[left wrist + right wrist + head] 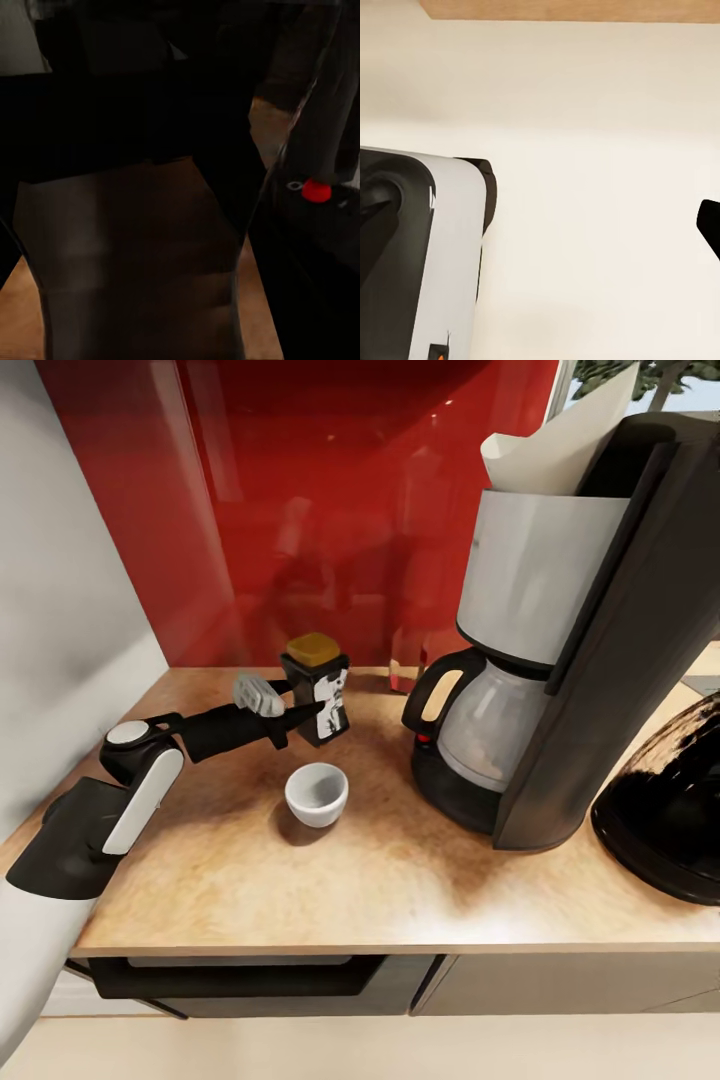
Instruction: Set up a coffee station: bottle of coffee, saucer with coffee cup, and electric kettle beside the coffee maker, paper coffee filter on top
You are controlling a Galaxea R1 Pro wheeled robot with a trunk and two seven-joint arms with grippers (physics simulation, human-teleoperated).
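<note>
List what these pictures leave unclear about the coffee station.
- Left gripper grip: in the head view its fingers sit at the bottle of coffee; the left wrist view is too dark to confirm contact.
- Electric kettle: cut off by the head view's right edge.
- Paper coffee filter: its lower part is hidden inside the coffee maker basket.
- Coffee cup: no saucer can be made out beneath it.

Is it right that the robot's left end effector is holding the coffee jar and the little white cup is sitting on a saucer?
Not quite. The head view shows the coffee cup sitting straight on the kitchen countertop, with no saucer under it. The rest looks right: the left end effector is closed around the bottle of coffee.
</note>
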